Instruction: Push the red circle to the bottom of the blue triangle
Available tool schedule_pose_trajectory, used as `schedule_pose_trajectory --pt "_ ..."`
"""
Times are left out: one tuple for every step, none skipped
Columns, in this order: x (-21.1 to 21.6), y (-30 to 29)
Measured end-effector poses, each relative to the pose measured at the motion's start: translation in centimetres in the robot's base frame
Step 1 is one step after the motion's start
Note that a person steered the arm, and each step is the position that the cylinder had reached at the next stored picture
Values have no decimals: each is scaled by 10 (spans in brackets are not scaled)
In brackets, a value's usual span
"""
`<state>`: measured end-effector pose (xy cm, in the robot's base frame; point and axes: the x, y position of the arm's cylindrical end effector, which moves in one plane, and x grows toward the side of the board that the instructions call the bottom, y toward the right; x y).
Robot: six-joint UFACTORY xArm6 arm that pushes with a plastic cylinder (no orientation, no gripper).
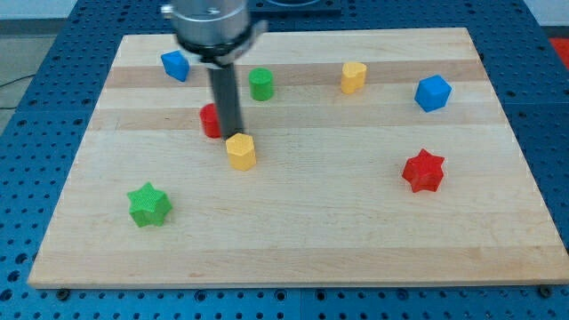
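Nearest, a green star (148,205) is lying unused. Mid-board, my tip (231,133), a bare rod with no claw to open or close, is being set against the red circle (210,121), presumably for pushing it up-left toward the blue triangle (175,65) beyond.

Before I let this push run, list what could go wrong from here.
1. My tip sits at the right edge of the red circle, so pushing may send it left, not toward the blue triangle.
2. The yellow block lies just below my tip and could get knocked.
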<state>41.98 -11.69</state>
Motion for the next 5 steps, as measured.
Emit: schedule_pose_trajectory --pt "-26 -64" --pt "-36 -60" --pt "3 -35" --pt "-13 3" --pt "-52 -51"
